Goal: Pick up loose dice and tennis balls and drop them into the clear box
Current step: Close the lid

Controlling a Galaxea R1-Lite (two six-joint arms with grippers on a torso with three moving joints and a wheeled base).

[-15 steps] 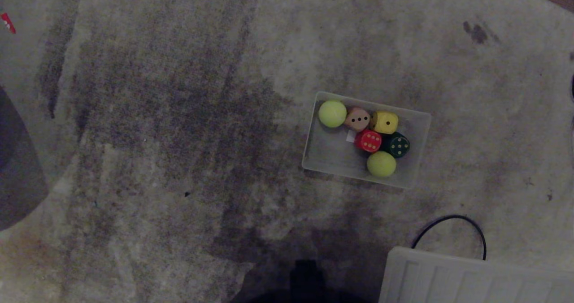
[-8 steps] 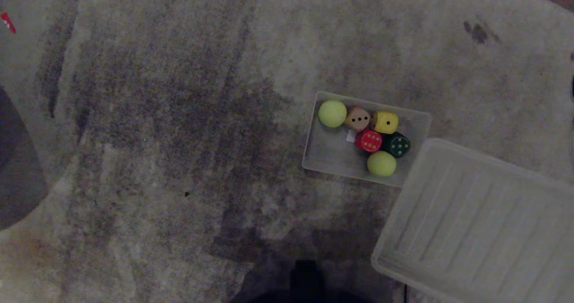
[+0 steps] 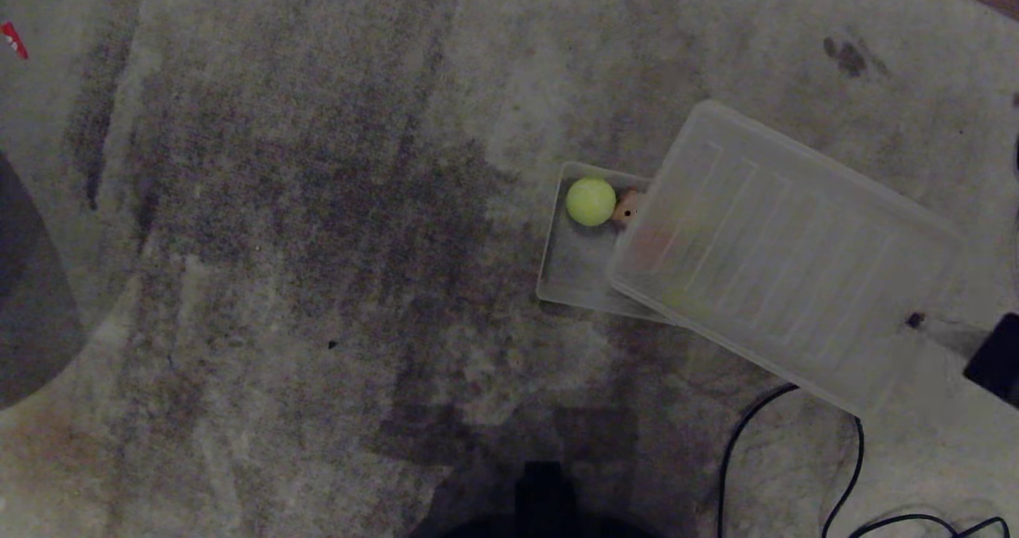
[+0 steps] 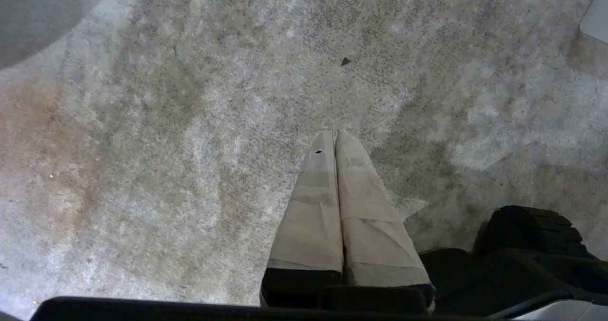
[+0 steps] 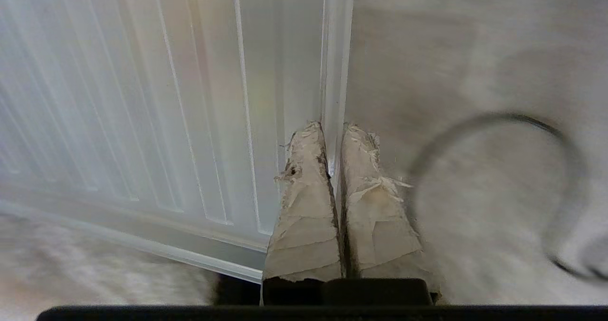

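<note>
The clear box [image 3: 567,279] lies on the carpet right of centre. Its ribbed translucent lid [image 3: 788,259] hangs tilted over most of it. One tennis ball [image 3: 590,201] and the edge of the tan die [image 3: 629,207] show in the uncovered left end. The other dice and the second ball are hidden under the lid. My right gripper [image 5: 334,132] is shut on the lid's [image 5: 166,98] rim at its right side. The dark right wrist [image 3: 995,359] shows at the edge of the head view. My left gripper [image 4: 335,135] is shut and empty, parked above bare carpet.
A black cable [image 3: 796,442] loops on the carpet below the lid and shows as a blurred ring [image 5: 489,118] beside my right fingers. A dark grey rounded shape [image 3: 24,299] sits at the far left edge. A small red scrap [image 3: 13,40] lies at the top left.
The lid has come up from the lower right edge and swung up and left over the box. It now covers three dice and one ball that were plainly visible before.
</note>
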